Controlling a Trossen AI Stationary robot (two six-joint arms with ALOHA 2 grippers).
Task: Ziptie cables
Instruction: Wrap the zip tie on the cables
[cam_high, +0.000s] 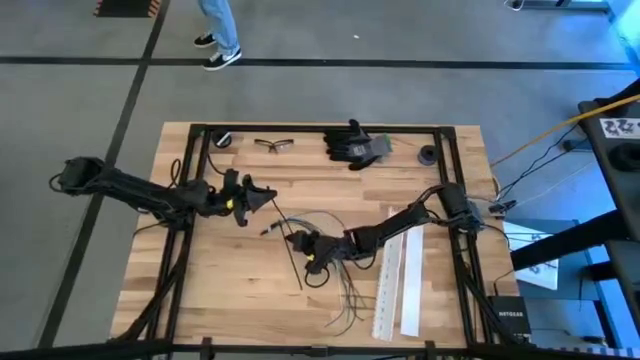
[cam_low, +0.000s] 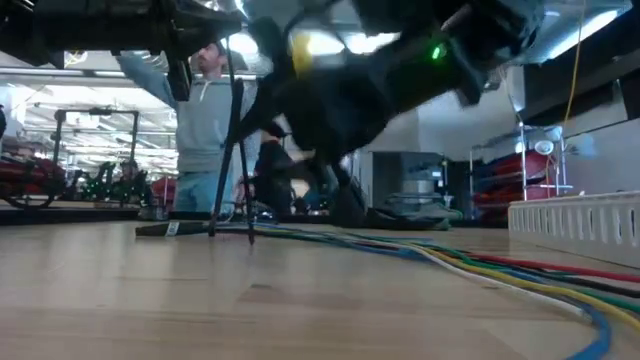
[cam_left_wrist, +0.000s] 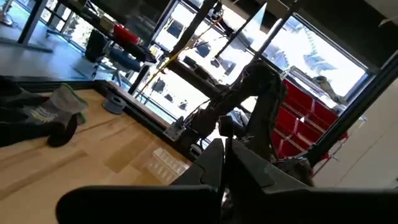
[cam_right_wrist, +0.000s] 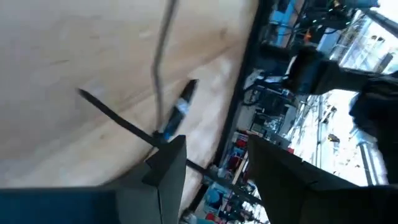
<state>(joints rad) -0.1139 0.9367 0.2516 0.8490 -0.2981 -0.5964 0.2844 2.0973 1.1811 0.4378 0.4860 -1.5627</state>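
Several cables (cam_high: 340, 285) beside right gripper (cam_high: 297, 243), jaws parted

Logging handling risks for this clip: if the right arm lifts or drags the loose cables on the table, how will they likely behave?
The cables lie in curved, splayed strands, so they are probably floppy and would droop from a single grip point. They look thin, so likely light and easy to drag. Fanned apart near the white strips, they may spread instead of staying bundled.

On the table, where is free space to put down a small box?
Bare wood lies along the table's near-left part, below the left gripper. It is crowded in the middle, around the cables and right gripper, and beside the white strips.
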